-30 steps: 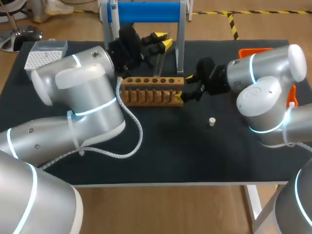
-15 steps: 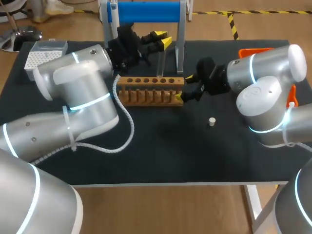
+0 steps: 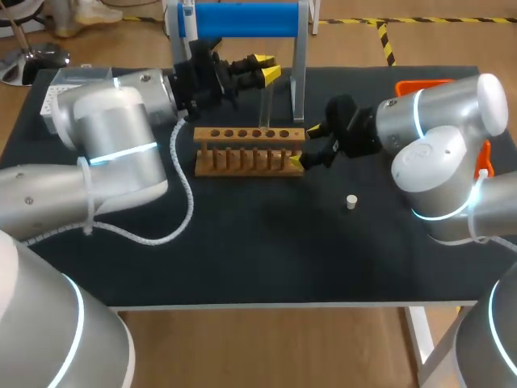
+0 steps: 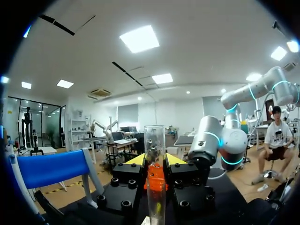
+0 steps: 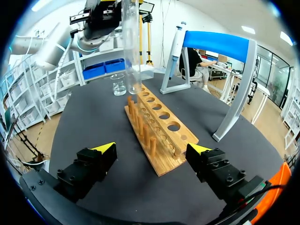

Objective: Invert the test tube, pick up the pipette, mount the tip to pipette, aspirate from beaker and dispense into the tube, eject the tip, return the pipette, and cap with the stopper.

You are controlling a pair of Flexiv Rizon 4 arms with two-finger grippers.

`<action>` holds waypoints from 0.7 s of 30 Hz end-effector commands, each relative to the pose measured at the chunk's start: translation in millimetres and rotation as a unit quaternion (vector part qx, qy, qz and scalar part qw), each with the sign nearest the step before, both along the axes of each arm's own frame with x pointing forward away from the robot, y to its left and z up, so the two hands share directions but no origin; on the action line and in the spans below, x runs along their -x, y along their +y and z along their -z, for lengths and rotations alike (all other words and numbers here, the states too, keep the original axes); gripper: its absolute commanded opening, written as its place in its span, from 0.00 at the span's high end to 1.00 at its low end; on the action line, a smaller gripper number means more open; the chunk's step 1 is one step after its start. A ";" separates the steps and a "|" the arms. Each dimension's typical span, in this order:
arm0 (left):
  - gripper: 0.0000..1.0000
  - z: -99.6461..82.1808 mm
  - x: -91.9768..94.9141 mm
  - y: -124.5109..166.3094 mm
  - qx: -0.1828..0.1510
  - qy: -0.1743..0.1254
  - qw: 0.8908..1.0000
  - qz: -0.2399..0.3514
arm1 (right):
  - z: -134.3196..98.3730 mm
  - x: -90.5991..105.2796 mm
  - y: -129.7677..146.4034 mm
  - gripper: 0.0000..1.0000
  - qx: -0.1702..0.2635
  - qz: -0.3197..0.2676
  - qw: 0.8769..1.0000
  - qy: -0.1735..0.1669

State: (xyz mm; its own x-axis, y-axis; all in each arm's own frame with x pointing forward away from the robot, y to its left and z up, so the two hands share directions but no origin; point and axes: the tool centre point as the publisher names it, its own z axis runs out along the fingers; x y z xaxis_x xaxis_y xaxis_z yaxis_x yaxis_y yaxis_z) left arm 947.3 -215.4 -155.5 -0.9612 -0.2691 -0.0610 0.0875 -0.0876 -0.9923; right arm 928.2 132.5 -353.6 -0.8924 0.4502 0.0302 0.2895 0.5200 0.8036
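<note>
Left claw (image 3: 260, 71): clenched on the test tube (image 3: 263, 101), in the upper middle of the head view, in front of the blue stand (image 3: 242, 20).
Test tube: upright, clear of the wooden rack (image 3: 246, 153), hanging just above its row of holes. Its rounded end seems to point down.
Right claw (image 3: 303, 145): released, fingers spread wide around the rack's right end, apparently not touching it.
Pipette (image 5: 176, 40): hanging on the blue stand, untouched.
Beaker (image 5: 118, 84): on the tabletop (image 3: 266, 242) past the rack's far end.
Stopper (image 3: 351, 201): alone on the tabletop, right of centre, well apart from the rack.
Done: probably only the turning of the tube, which is not yet seated.
Left: all the pipette steps and the capping.
</note>
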 end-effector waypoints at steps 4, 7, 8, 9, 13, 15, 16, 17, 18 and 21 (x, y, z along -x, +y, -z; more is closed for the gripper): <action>1.00 1.7 -5.9 0.0 0.000 -0.025 1.000 0.002 | -0.3 0.3 -0.8 0.00 0.000 -0.001 1.000 0.000; 1.00 6.4 -5.9 -1.7 -0.002 -0.024 1.000 -0.003 | -0.3 0.3 -0.8 0.00 0.000 -0.001 1.000 0.000; 1.00 7.7 -6.1 -2.2 -0.002 -0.024 1.000 -0.005 | -0.3 0.3 -0.8 0.00 0.000 -0.001 1.000 0.000; 1.00 8.8 -6.1 -2.8 -0.002 -0.024 1.000 -0.005 | -0.3 0.3 -0.8 0.00 0.000 -0.001 1.000 0.000; 1.00 13.6 -7.3 -5.4 -0.001 -0.026 1.000 -0.003 | -0.3 0.3 -0.8 0.00 0.000 -0.001 1.000 0.000; 1.00 16.0 -9.1 -6.6 0.001 -0.026 1.000 -0.002 | -0.3 0.3 -0.8 0.00 0.000 -0.001 1.000 0.000; 1.00 17.1 -9.9 -7.1 0.002 -0.025 1.000 -0.001 | -0.3 0.3 -0.8 0.00 0.000 -0.001 1.000 0.000; 1.00 18.1 -10.8 -7.4 0.004 -0.025 1.000 0.001 | -0.3 0.3 -0.8 0.00 0.000 -0.001 1.000 0.000; 1.00 19.0 -11.4 -7.9 0.004 -0.024 1.000 0.003 | -0.3 0.3 -0.8 0.00 0.000 -0.001 1.000 0.000; 1.00 22.5 -12.6 -8.8 0.004 -0.022 1.000 0.004 | -0.3 0.3 -0.8 0.00 0.000 -0.001 1.000 0.000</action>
State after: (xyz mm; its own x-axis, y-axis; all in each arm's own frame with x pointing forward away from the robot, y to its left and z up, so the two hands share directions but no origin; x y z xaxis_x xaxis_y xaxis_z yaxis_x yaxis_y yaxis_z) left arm 955.8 -221.4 -173.8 -0.9584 -0.2671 -0.1001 0.1286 -0.0912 -0.9875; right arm 928.1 132.6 -353.5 -0.8922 0.4506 0.0301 0.2902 0.5212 0.8026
